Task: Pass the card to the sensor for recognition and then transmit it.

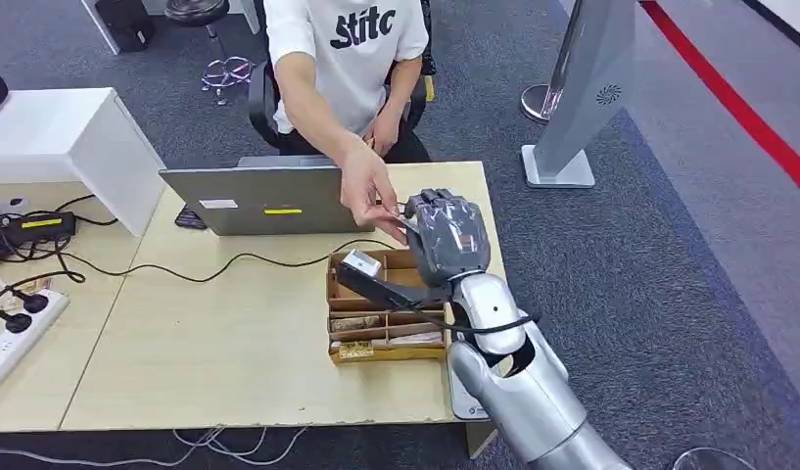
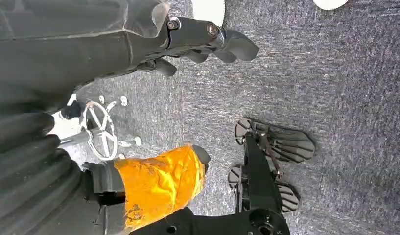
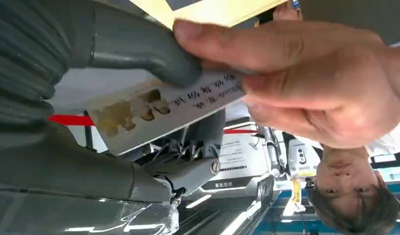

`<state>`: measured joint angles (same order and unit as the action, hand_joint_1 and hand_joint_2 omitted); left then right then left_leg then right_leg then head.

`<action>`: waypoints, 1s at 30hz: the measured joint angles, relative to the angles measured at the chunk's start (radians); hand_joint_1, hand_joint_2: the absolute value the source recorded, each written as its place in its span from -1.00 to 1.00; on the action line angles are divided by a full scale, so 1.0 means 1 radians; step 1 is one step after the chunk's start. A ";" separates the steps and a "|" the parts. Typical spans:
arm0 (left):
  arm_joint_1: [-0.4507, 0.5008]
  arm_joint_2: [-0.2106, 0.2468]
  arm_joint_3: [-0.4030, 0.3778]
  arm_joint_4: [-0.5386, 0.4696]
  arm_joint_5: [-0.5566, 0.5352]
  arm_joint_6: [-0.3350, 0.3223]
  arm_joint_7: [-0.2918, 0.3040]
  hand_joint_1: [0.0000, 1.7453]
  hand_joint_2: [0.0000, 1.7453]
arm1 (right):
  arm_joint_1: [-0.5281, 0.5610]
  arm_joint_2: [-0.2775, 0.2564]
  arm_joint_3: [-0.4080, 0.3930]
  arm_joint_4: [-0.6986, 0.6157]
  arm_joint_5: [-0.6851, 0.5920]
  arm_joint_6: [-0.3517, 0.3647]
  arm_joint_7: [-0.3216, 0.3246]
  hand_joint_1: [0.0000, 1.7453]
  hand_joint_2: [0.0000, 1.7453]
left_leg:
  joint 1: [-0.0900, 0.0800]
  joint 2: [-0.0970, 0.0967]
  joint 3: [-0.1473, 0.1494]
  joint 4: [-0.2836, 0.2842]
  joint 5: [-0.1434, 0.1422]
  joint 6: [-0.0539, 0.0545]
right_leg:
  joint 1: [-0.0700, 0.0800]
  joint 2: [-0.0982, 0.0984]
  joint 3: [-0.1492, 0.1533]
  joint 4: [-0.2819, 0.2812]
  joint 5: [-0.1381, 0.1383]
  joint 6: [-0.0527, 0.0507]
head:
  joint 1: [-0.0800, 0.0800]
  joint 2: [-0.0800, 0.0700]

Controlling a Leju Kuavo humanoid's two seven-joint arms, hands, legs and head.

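Right arm [image 1: 518, 382] reached up from the near table edge, over the box [image 1: 384, 311]. Right hand [image 1: 448, 233] was raised above the far side of the box, near the far right part of the table [image 1: 229, 343]. In the right wrist view the card [image 3: 163, 105] sat pinched between the thick grey thumb [image 3: 153, 63] and the darker fingers below it, so the right hand gripped the card. The person's hand [image 1: 371, 196] met the right hand from the far side; in the wrist view the person's fingers [image 3: 266, 44] also pinched the other end of the card, thumb under, fingers over. Card was held by both at once, in the air above the table, printed side toward the wrist camera, text too small to read.

The right wrist's white camera [image 1: 360, 262], on its dark mount, was over the far left compartment of the box; other compartments held flat items, cannot tell what.

Left hand [image 2: 198, 44] hung over grey carpet, fingers curled loosely, nothing in it; cannot tell if fully closed.

Further left on the table: cable [image 1: 180, 269], power strip [image 1: 14, 338]. Behind the box stood a laptop [image 1: 254, 201]. Person [image 1: 347, 69] sat past the far table edge in a white shirt.
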<state>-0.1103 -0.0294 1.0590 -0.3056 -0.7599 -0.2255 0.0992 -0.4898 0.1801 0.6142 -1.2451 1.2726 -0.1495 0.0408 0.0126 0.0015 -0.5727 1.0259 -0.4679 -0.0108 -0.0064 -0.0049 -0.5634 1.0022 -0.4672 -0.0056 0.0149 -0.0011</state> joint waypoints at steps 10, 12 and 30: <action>-0.002 -0.004 -0.002 0.000 -0.004 0.006 0.007 -1.00 1.00 | 0.025 -0.001 -0.005 -0.018 -0.018 -0.002 -0.034 1.00 1.00 | 0.000 0.000 0.000 0.000 0.000 0.000 | 0.000 0.000 0.000 0.000 0.000 0.000 | 0.000 0.000; -0.001 -0.005 -0.002 0.000 -0.002 0.009 0.007 -1.00 1.00 | 0.047 -0.002 -0.005 -0.054 -0.021 -0.016 -0.044 1.00 1.00 | 0.000 0.000 0.000 0.000 0.000 0.000 | 0.000 0.000 0.000 0.000 0.000 0.000 | 0.000 0.000; 0.027 -0.005 0.038 0.000 0.049 0.021 -0.005 -1.00 1.00 | 0.667 -0.105 -0.194 -0.452 -0.125 -0.194 -0.107 1.00 1.00 | 0.000 -0.001 -0.003 0.000 -0.003 0.002 | 0.000 -0.001 -0.002 -0.001 -0.003 0.002 | 0.000 0.000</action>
<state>-0.0829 -0.0343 1.0968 -0.3056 -0.7111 -0.2045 0.0938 0.1773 0.0751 0.4199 -1.6972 1.1474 -0.3433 -0.0660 0.0124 0.0009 -0.5759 1.0259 -0.4707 -0.0089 -0.0065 -0.0062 -0.5654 1.0013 -0.4698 -0.0034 0.0145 -0.0011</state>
